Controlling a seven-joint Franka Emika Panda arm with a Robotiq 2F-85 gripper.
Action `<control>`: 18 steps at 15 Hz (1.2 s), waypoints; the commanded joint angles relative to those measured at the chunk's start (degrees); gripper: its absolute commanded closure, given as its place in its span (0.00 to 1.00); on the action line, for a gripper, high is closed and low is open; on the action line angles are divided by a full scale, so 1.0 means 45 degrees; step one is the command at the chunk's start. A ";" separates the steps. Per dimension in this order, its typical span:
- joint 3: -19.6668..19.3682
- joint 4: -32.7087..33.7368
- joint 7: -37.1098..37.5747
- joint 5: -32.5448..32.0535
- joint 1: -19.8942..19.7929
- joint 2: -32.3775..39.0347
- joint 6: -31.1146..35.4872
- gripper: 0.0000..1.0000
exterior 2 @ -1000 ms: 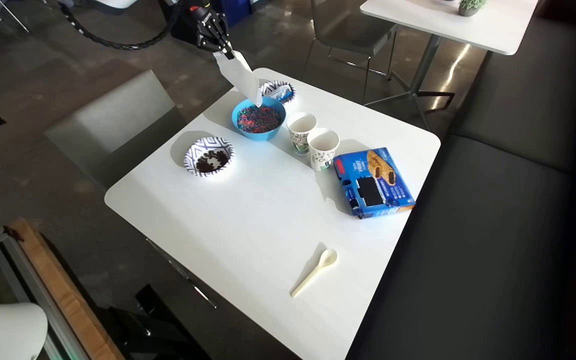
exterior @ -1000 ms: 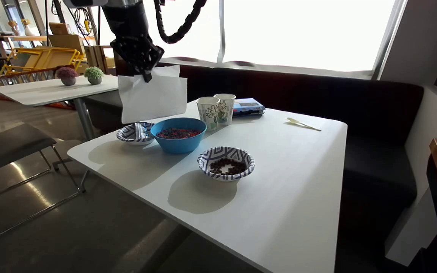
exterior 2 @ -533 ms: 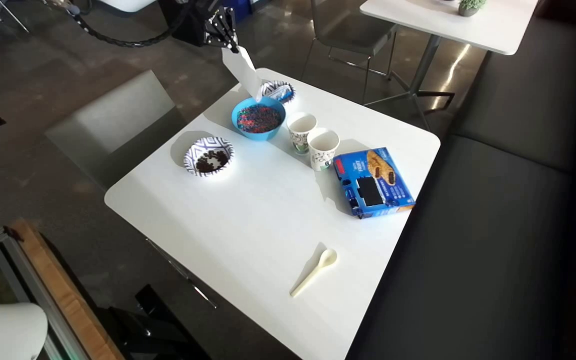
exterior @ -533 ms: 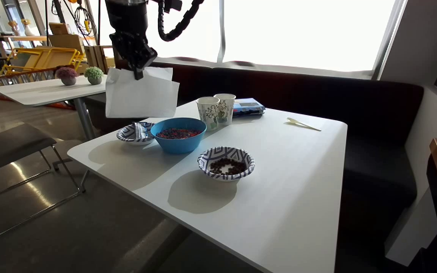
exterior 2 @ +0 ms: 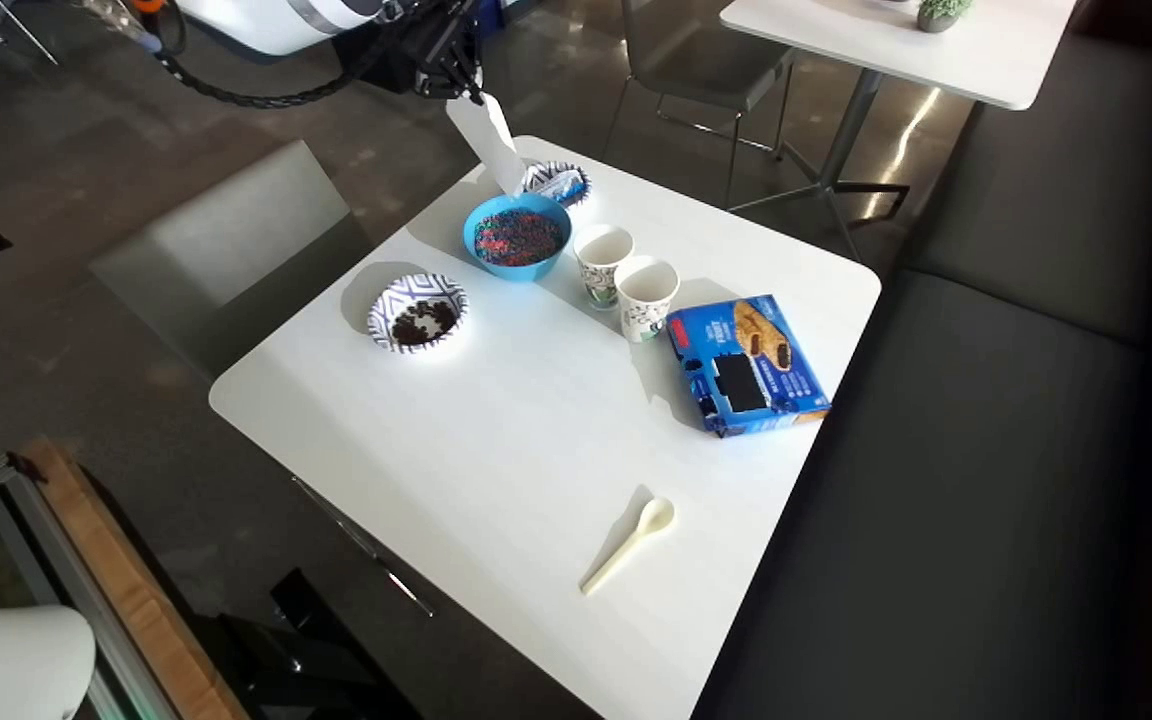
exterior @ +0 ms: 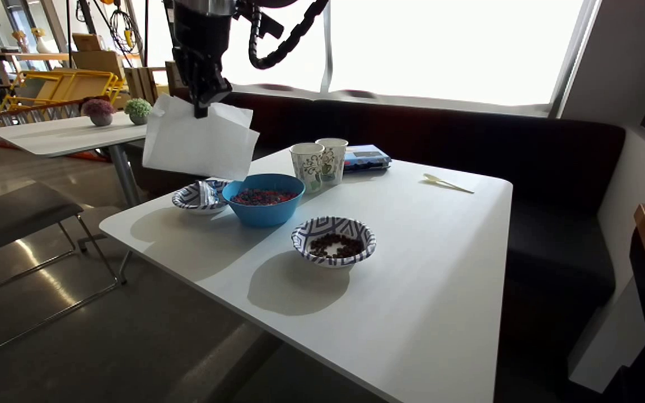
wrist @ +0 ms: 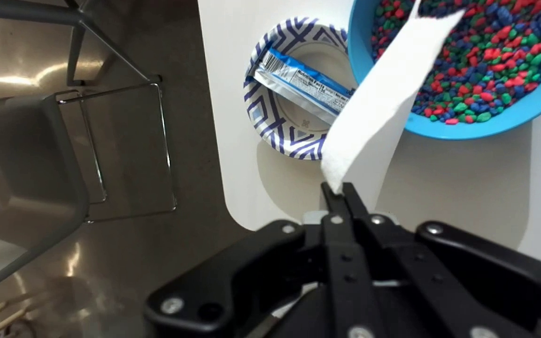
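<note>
Pinching a white paper sheet (exterior: 196,143) near its upper edge, your gripper (wrist: 338,189) hangs above one corner of the table (exterior: 423,291), its jaws brought nearly together, because so thin a thing leaves hardly any gap. The sheet hangs below the jaws, probably since only its top is held; its lower edge comes near the blue bowl (exterior: 265,214), and whether the two touch, you cannot tell. Beneath your gripper and just beside this bowl, a patterned bowl (wrist: 275,123) carries a wrapped bar (wrist: 304,83), which lies aslant with one end up on the wall, seemingly as it is too long to lie flat. Farther from your gripper are two paper cups (exterior 2: 644,318), a blue box (exterior 2: 771,375), another patterned bowl (exterior: 333,225) with dark balls (exterior: 349,247) inside, and, farthest of all, a pale spoon (exterior 2: 655,517). About materials, you can notice that the sheet is matt and thin, with uneven ends; the blue bowl is smooth and round, filled with small red, green and blue pebbles (wrist: 500,70); the bar's film shines like foil, and both patterned bowls look like coated paper.
</note>
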 commanded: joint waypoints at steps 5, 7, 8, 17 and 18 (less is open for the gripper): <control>-0.0406 -0.2447 0.1552 0.0435 -0.0108 -0.1507 0.1774 1.00; -0.0395 -0.2931 0.1917 0.0521 -0.0253 -0.1858 0.2212 1.00; -0.0455 -0.3130 0.2082 0.0473 -0.0247 -0.2044 0.2324 1.00; 0.0233 -0.5124 0.2247 0.1767 -0.1682 -0.2792 0.5127 1.00; 0.0445 -0.5317 0.2246 0.1890 -0.1986 -0.2763 0.5548 1.00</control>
